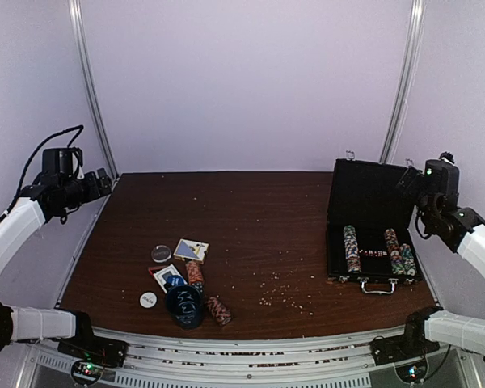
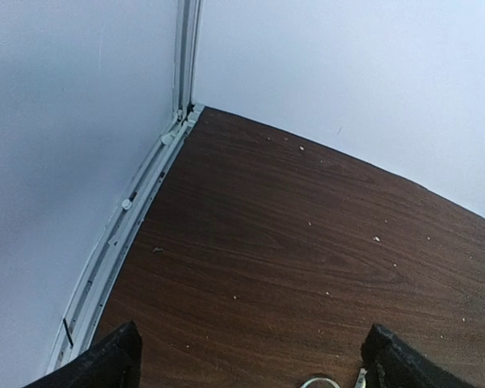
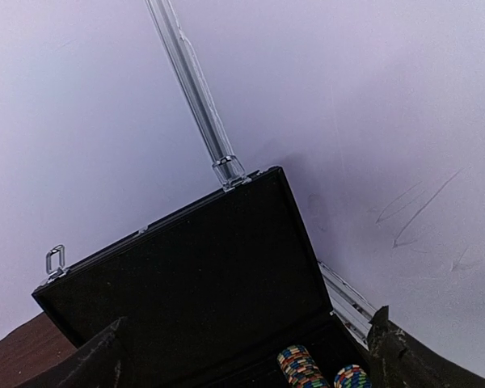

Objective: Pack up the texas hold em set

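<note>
Dark wood table (image 1: 250, 234), crumb-speckled, white walls (image 1: 242, 81) around it. Left fingers (image 2: 105, 362) spread wide, holding nothing, above bare wood; right fingers (image 3: 93, 360) wide too, empty, facing the open case (image 3: 194, 291).

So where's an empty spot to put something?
Bare table between the cup and the open case, just crumbs, and along the back wall. Crowded front-left: cup, cards, chip rolls.

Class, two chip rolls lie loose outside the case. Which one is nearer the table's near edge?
The roll just right of the dark round cup; the other loose roll lies farther back, next to a card deck.
</note>
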Tool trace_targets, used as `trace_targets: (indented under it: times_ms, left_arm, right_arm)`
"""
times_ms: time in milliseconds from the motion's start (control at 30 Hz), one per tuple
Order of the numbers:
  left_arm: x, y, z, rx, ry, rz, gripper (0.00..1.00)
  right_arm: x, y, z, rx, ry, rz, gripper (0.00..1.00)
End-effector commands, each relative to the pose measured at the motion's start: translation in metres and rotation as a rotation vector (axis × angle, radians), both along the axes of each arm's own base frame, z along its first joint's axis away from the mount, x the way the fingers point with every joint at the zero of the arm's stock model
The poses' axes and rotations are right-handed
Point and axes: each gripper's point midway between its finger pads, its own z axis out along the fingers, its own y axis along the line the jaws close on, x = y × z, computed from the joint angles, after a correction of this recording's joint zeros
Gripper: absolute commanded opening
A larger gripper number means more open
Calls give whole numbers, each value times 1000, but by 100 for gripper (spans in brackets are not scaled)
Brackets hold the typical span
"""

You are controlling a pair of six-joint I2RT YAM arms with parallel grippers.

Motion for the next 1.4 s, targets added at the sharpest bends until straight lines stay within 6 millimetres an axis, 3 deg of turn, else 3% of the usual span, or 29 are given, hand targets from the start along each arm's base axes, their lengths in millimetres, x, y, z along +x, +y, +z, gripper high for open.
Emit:
trace_targets:
  times_ms: [0, 133, 333, 533, 633, 800, 967, 1233, 1367]
  left_arm:
    - [-9, -12, -10, -71, 53, -49, 98]
    - [-18, -30, -20, -117, 100, -147, 98]
    - [-42, -71, -50, -229, 184, -323, 94]
    - [-71, -134, -93, -221, 352, -487, 93]
    - [-79, -162, -112, -205, 428, -523, 93]
    - [-86, -183, -135, -284, 538, -472, 90]
    - [-80, -181, -141, -208, 588, -426, 87]
    - [-102, -249, -161, -227, 673, -556, 76]
    - [-113, -263, -168, -253, 716, -536, 76]
  right_arm:
    - [-10, 12, 9, 31, 25, 96, 100]
    - [-7, 35, -5, 70, 106, 230, 100]
    - [-6, 85, -50, 171, 273, 400, 100]
    - [-18, 147, -74, 220, 342, 545, 100]
    - [-25, 178, -83, 255, 361, 629, 100]
    - [-29, 208, -98, 290, 410, 691, 99]
    - [-27, 219, -107, 232, 443, 724, 99]
    - [-22, 227, -135, 73, 503, 816, 99]
    - [-23, 228, -133, 63, 511, 815, 98]
